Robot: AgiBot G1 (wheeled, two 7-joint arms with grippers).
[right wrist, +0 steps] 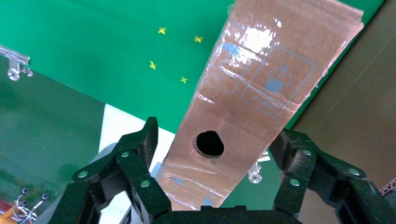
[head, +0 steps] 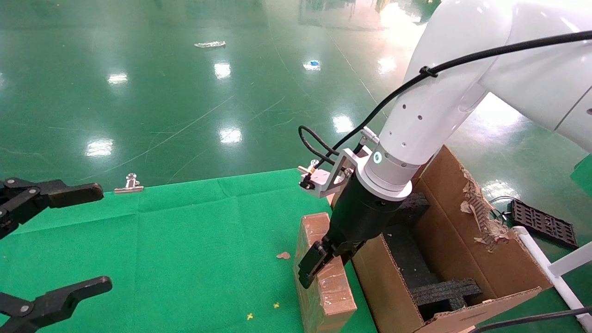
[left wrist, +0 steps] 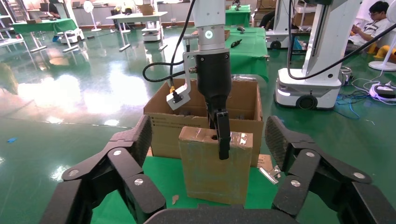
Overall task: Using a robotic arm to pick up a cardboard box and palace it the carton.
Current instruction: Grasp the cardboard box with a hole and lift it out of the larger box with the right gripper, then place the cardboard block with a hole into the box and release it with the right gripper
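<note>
**Right tool astride the cardboard box**

The right tool [head: 323, 259] straddles the top of the cardboard box [head: 323, 282], its fingers [right wrist: 135, 158] spread either side; actual contact is hard to make out. The box stands on the green bench [head: 185, 240], beside the carton [head: 444, 240]. The left tool [head: 69, 240] hangs released, cut off at the edge.

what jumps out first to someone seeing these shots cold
The white robotic arm reaches down from the right, its right pincer straddling the top of the small cardboard box standing on the green cloth. Right beside the box sits the big carton with torn flaps and black foam inside. The left pincer hangs open at the left edge.
</note>
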